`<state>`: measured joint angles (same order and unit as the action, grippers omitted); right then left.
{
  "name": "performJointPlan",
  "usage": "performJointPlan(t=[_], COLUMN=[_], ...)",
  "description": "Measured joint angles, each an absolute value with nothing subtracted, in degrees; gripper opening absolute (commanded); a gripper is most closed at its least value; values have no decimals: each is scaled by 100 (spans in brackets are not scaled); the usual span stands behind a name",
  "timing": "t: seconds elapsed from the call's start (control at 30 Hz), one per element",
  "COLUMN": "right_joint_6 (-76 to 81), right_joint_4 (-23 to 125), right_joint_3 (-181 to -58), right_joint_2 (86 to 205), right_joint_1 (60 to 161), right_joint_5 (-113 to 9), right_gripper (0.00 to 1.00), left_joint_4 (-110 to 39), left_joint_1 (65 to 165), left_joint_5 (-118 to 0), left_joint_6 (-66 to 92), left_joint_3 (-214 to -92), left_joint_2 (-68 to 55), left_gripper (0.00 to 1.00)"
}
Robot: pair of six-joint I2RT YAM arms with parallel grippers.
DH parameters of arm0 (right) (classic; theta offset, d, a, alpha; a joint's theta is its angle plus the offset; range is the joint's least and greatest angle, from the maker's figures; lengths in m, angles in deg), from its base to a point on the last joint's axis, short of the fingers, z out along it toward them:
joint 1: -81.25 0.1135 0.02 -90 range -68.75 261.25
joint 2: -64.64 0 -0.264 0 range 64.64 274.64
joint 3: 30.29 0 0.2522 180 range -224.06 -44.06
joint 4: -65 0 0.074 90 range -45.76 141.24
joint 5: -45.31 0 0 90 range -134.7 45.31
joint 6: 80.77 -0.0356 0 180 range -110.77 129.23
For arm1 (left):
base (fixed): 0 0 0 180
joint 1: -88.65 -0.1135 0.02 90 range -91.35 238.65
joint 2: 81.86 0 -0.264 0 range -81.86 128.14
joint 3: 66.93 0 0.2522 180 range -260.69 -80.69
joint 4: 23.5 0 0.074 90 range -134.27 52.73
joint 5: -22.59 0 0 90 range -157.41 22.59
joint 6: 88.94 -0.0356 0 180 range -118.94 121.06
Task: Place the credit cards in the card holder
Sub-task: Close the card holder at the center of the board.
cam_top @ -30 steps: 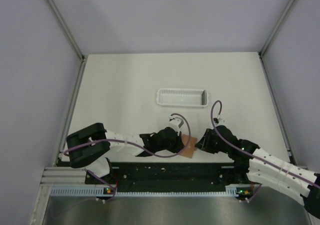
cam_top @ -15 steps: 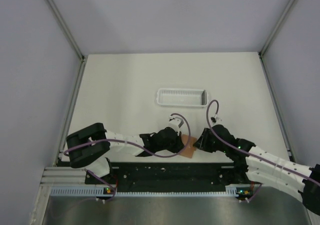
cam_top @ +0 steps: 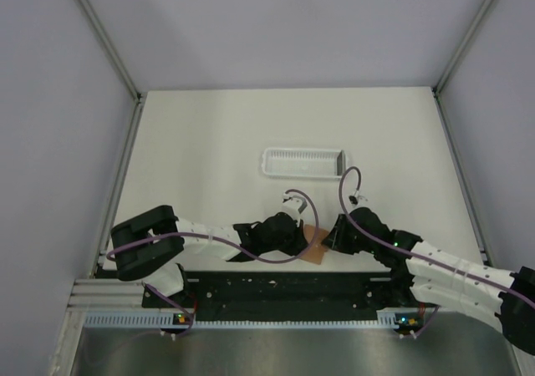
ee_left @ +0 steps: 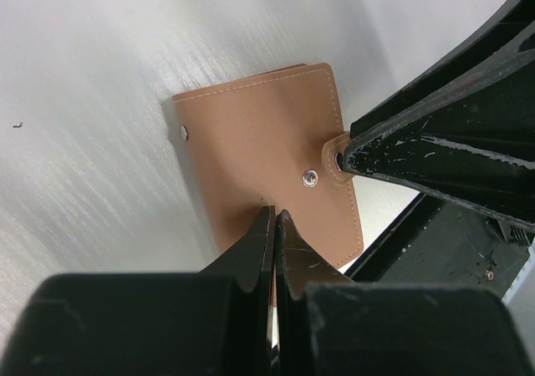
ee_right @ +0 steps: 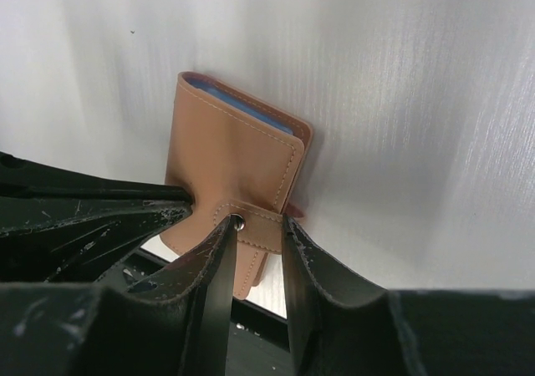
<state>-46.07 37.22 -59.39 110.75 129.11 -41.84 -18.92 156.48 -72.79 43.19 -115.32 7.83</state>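
Card holder (cam_top: 315, 244): closed, at tabletop (cam_top: 209, 142) near edge. Blue lining (ee_right: 251, 112) shows in right wrist view only; white tray (cam_top: 303, 163) in top view only. Left fingers (ee_left: 251, 251) together on its cover. Right fingers (ee_right: 213, 267) straddle snap tab (ee_right: 259, 226); whether they grip it cannot be told.

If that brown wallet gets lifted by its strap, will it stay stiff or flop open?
The card holder would probably flop open: it looks like thin folded leather, and its snap strap appears undone. Being so flat, it seems light, so a push would likely slide it across the smooth table rather than tip it.
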Motion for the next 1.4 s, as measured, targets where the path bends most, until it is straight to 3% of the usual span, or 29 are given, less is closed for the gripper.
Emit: performJointPlan(t=[1.4], right_joint_6=[-4371], right_joint_4=[3923], right_joint_3=[-6216], right_joint_2=[11304], right_joint_1=[12906], right_joint_5=[-4438], right_gripper=[27], left_joint_4=[-1892], left_joint_1=[15650], left_joint_5=[-7279], left_joint_6=[4443], left_joint_3=[-11532], left_joint_2=[787], left_gripper=[0])
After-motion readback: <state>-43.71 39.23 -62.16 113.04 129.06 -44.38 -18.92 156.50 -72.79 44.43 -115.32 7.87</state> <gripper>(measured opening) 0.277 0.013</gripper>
